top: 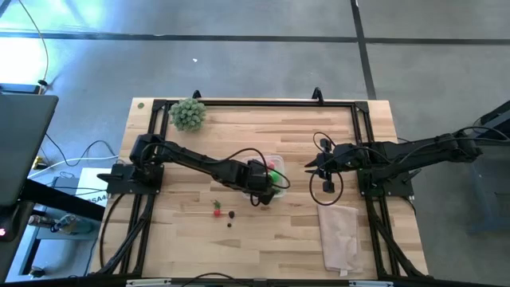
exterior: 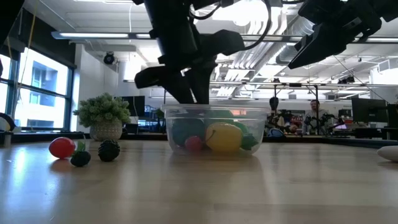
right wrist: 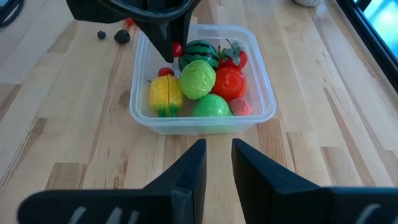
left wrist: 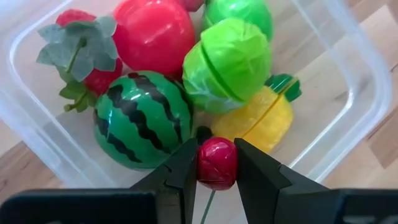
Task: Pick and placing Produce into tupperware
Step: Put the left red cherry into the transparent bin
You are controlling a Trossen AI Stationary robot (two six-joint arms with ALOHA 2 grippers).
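1. Tupperware (right wrist: 202, 121), the clear box at the middle of the table (top: 263, 247), sits under the left arm and is nearly full. In it lie a striped watermelon (left wrist: 143, 121), a red ball (left wrist: 152, 34), a strawberry (left wrist: 84, 59), a green cabbage (left wrist: 230, 65), a second green ball (right wrist: 211, 106) and a yellow piece (right wrist: 165, 93).

2. Left gripper (left wrist: 216, 163) hangs over the box's rim, between the watermelon and the yellow piece. Its fingers are clamped on a small dark-red cherry (left wrist: 216, 163), with only the berry's width between them.

3. Right gripper (right wrist: 217, 158) waits in the air at three o'clock from the box, pointed at it. Its fingers stand a little apart and hold nothing.

4. Loose pieces lie on the wood at seven o'clock from the box in the overhead view: a red fruit (exterior: 61, 147) and two small dark berries (exterior: 109, 150), well apart from it. A potted plant (exterior: 104, 116) stands at the far corner, about eleven o'clock, and a folded cloth (top: 339, 231) lies at four o'clock.

5. Risk, as I judge it: the cherry is round and slick, and there is little free floor left beneath it. Let go from this height, it could bounce off the watermelon or the yellow piece and roll over the rim onto the table.

6. A lower release has its own hazard: the fingers might press on the packed fruit, or catch the wall and shift the light box.
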